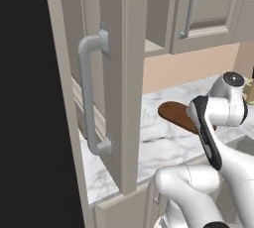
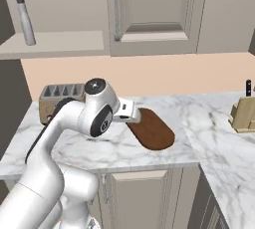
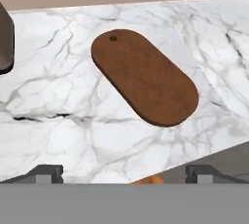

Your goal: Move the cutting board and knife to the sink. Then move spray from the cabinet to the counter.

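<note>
Two dark fingertips (image 3: 48,172) rise at the bottom of the hand view, set wide apart with nothing between them, so the gripper (image 3: 125,174) stands released above the counter (image 3: 58,101). Just past the tips, the white marble ends at an angled edge, with a grey surface beyond it toward the lower right. Farther along lies the cutting board (image 3: 146,77), flat on the marble, its long axis running diagonally and a small hole near its far end. No part of the hand touches it.

From the right base view, the arm reaches over the counter's front part, and its hand covers the far left end of the board. A toaster (image 2: 60,93) sits behind the arm's upper joint, near the back wall. Off to the right, well apart from the board, a knife block (image 2: 244,113) stands with one black handle sticking up.

Higher and farther back, the cabinet (image 2: 149,14) hangs on the wall. In its open niche on the left, the spray (image 2: 25,19) stands upright on the shelf.

From the left base view, an open cabinet door with a grey bar handle (image 1: 92,98) stands close to the camera.
</note>
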